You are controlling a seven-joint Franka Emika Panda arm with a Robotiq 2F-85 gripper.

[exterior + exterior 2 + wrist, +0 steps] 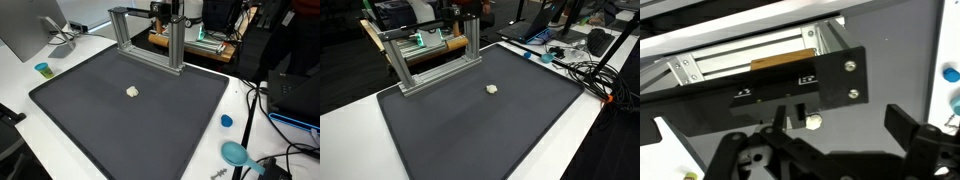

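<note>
Claw (820,140) open, empty. Small white lump (133,91) lies mid-mat (100,130), near side of frame (150,45). Likely light, perhaps crumbly: pinch opposite sides gently.

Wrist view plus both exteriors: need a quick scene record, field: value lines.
gripper: open, holds nothing; clear only in the wrist view
nearest thing: small white lump, apart from the fingers
lump rests on: dark grey mat, near its middle
mat rests on: white table
at mat's back edge: aluminium frame, upright
off the mat: blue cap, teal spoon-like tool, small blue cup
contact: none seen
</note>
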